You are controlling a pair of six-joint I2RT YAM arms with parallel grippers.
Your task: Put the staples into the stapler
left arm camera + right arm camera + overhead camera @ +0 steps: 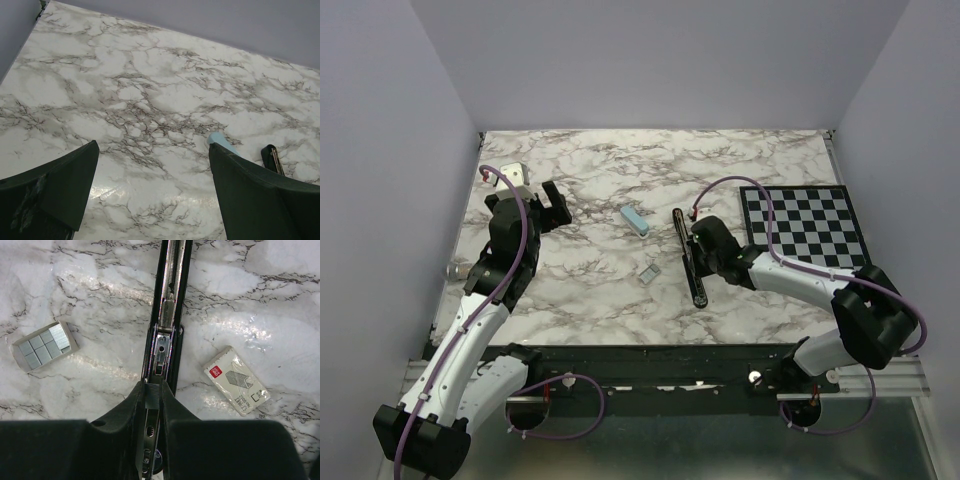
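Right gripper (152,396) is holding a staple strip at the opened stapler (170,300) flat at mid-table, channel seemingly empty, while left gripper (155,195) is hovering spread, holding nothing; the right one should be setting the strip into the channel squarely, then releasing it.

We are seeing a marble table (590,180) carrying an opened black stapler (690,265). The staples (45,344) in a small tray (20,359) are lying just left of the stapler, a pale blue box (634,220) left of its far end, a checkered board (805,225) to its right.
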